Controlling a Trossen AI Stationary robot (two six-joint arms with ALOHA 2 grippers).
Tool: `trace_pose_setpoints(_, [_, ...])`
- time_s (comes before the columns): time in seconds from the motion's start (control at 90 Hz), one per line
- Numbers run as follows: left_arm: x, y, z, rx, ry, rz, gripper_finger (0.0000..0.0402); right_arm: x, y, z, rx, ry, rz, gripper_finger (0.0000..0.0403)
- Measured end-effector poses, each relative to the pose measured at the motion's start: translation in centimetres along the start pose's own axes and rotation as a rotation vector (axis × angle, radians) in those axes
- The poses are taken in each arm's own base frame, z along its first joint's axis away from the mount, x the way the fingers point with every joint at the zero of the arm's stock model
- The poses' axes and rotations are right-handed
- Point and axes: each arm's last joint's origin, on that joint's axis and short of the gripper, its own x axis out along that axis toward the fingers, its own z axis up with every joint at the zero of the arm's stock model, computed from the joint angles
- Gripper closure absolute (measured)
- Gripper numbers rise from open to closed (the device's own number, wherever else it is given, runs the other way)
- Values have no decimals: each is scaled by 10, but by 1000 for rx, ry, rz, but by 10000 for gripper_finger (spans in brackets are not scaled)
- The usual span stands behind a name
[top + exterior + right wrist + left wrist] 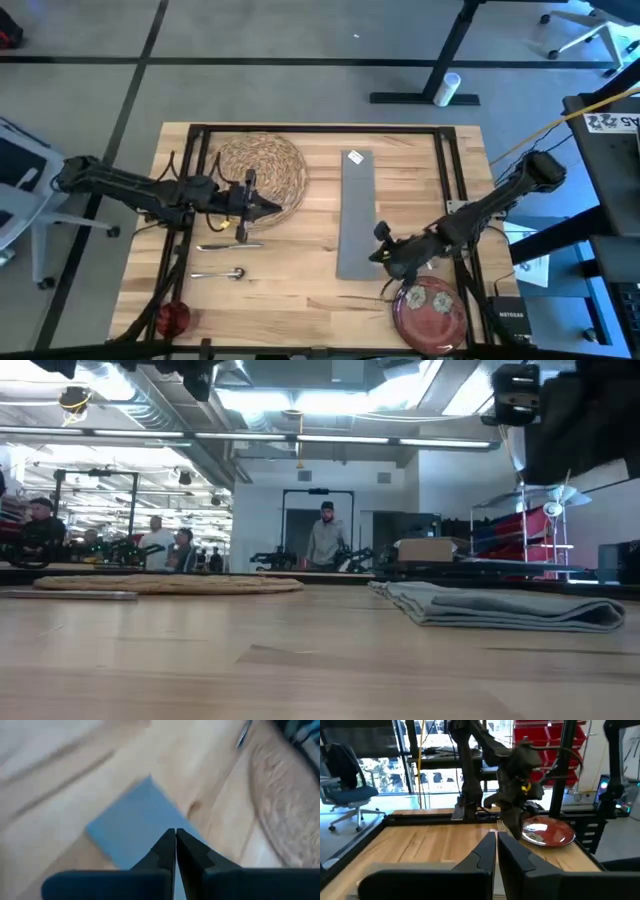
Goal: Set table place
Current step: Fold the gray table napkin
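A round woven mat (255,170) lies flat at the table's far left, and a long gray napkin (355,215) lies flat right of it. The dark red plate (430,310) rests near the near right corner. A small red cup (172,318) stands at the near left. Silver cutlery (228,246) lies near the mat, with a spoon (222,273) below it. My left gripper (270,207) hovers shut over the mat's near right edge. My right gripper (385,255) hovers shut beside the napkin's near right part (135,830). Neither reaches table level in the low view.
A black frame (320,128) runs along the table's edges, with uprights at both sides. People and shelves stand in the room beyond the far edge. Bare wood (290,290) shows between the cutlery and the plate.
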Motion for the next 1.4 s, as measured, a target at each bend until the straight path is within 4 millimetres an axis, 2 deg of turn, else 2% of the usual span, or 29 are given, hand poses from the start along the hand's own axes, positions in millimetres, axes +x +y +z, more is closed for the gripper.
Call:
trace_pose_setpoints(0.122, [1,0,-1,5,4,0,402,-7,3,-11,48,-208,-71,403])
trace_pose_setpoints(0.2, [1,0,-1,4,8,0,402,-9,4,-15,70,-278,-101,403])
trace_pose_setpoints(0.567, [1,0,-1,79,3,0,402,-10,3,-16,113,-285,-136,403])
trace_pose_setpoints(0.733, [1,0,-1,80,4,0,402,-10,0,-9,128,-185,-101,396])
trace_pose_setpoints(0.956, [1,0,-1,81,5,1,402,-9,-8,10,121,37,-19,356])
trace_pose_setpoints(1.167, [1,0,-1,81,10,1,402,9,-5,23,91,188,132,327])
trace_pose_setpoints(1.4, [6,0,-7,86,42,2,402,31,4,27,96,318,279,322])
